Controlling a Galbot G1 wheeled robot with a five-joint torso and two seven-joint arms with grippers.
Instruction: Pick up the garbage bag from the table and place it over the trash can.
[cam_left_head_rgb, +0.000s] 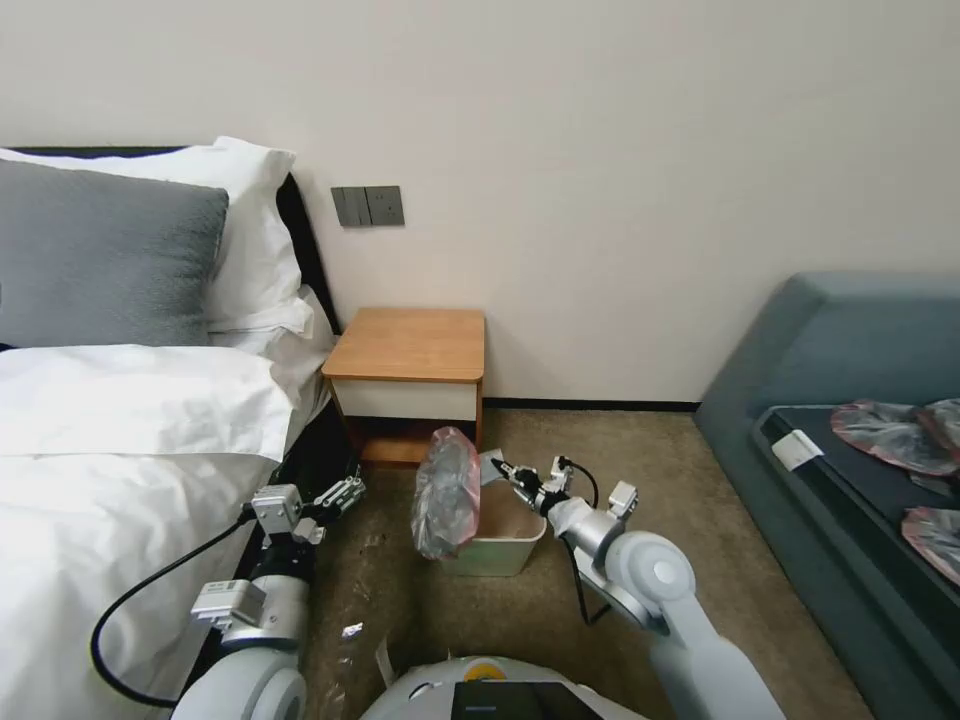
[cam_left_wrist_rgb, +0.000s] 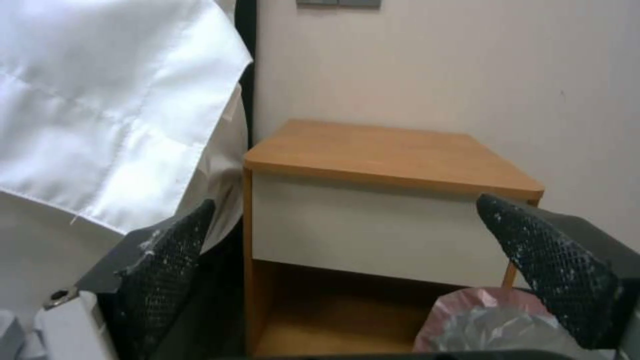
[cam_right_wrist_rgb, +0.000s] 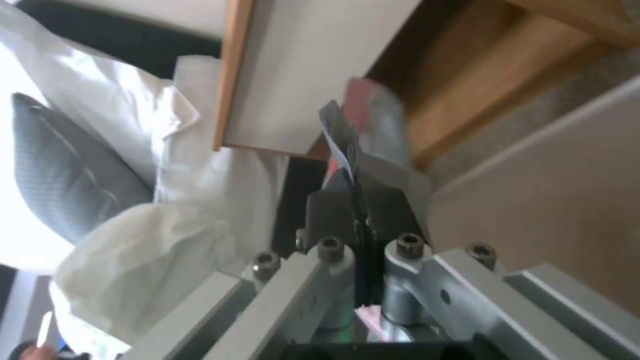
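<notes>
A bed (cam_left_head_rgb: 120, 470) with white linen, a grey pillow (cam_left_head_rgb: 100, 255) and white pillows fills the left of the scene, and a grey-blue sofa (cam_left_head_rgb: 800, 370) stands on the right with flat pinkish-grey plastic bags (cam_left_head_rgb: 895, 435) lying on its dark seat. Against the far wall between them stands the nightstand (cam_left_head_rgb: 410, 345), its light wooden top bare, a white drawer front below it and a wooden shelf under that. On the carpet just in front of the nightstand sits the small cream trash can (cam_left_head_rgb: 505, 550). The garbage bag (cam_left_head_rgb: 447, 492), crinkly grey with a pink-red rim, is held bunched upright in the air by the right gripper at the can's left edge, hiding part of its left side. The right gripper (cam_left_head_rgb: 503, 468) reaches in from the right over the can, its fingers pressed together on an edge of the bag. The left gripper (cam_left_head_rgb: 345, 492) hovers near the bed's edge, left of the bag and apart from it, its black textured fingers (cam_left_wrist_rgb: 553, 260) spread wide with nothing between them.
</notes>
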